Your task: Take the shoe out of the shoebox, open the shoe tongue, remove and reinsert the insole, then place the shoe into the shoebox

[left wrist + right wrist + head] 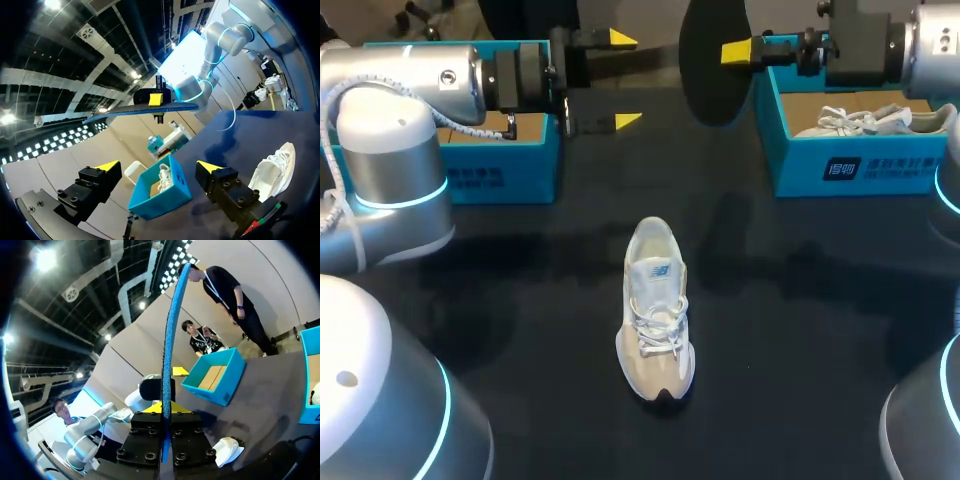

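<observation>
Two blue shoeboxes sit at the far side of your black table [800, 300]. The left shoebox [510, 165] and the right shoebox [860, 165] each carry dark print on the front wall, a square mark beside lines of characters, too small to make out. The right shoebox holds a second shoe [850, 120], white with loose laces, and the left one shows bare brown card inside. The shoe [656, 310] you are working on stands upright on its sole in the middle of the table, well apart from both boxes. It has a pale cream and white upper, white laces loosely tied, a small logo patch on the tongue and a dark tip of sole at the end nearest the robot. Your right gripper [738, 50] is clamped on the insole [715, 60], a dark oval sheet held up above the table's far side between the boxes. From that wrist it stands edge-on between the fingers, blue along the edge. Your left gripper [623, 80] is spread wide with nothing in it, just beside the left shoebox and facing the insole.
</observation>
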Controlling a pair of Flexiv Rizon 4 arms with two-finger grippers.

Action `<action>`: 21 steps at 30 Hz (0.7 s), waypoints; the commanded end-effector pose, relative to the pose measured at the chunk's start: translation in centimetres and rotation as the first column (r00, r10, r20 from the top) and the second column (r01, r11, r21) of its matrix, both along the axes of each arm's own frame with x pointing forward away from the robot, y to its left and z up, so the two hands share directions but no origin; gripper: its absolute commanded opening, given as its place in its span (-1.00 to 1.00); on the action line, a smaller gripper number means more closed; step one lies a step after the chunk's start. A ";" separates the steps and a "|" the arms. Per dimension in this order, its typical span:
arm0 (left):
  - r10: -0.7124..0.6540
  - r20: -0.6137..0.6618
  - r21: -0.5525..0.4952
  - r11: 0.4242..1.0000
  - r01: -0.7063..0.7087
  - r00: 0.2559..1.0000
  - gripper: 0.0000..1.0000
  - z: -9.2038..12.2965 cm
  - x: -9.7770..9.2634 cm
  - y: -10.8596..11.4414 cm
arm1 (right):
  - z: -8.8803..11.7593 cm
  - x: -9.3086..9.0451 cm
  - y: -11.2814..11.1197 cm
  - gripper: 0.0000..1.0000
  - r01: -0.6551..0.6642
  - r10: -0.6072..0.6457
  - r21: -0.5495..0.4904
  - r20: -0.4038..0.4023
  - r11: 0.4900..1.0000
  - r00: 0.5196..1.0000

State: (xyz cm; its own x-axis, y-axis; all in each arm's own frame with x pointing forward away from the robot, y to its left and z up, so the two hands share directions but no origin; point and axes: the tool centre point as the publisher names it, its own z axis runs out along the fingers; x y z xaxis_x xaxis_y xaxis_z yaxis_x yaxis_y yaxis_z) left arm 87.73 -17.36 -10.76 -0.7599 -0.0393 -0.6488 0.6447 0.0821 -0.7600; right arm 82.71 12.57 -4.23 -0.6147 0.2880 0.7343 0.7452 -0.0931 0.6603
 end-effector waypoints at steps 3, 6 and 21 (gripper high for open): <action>0.004 -0.035 0.015 1.000 -0.004 0.999 1.00 -0.4 0.2 -0.2 | 0.0 0.1 0.2 -1.00 0.002 -0.002 -0.001 -0.001 1.000 1.000; 0.009 -0.088 0.040 0.999 -0.005 0.996 1.00 -0.9 0.4 -0.1 | -0.3 0.3 0.2 -1.00 0.000 0.000 -0.019 0.000 1.000 1.000; 0.072 -0.335 0.238 0.971 0.011 0.940 1.00 -5.5 -2.1 3.2 | -2.0 2.1 2.0 -1.00 -0.061 0.087 -0.131 0.200 0.990 0.976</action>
State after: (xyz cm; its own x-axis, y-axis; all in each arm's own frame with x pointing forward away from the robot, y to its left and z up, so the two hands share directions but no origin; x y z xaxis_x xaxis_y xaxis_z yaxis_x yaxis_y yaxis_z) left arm 86.52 -15.23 -16.09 -0.9265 0.0305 -0.3750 0.3702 0.2526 -0.8939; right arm 84.14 13.96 -6.31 -0.7720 0.3165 0.5513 0.5923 0.0434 0.8045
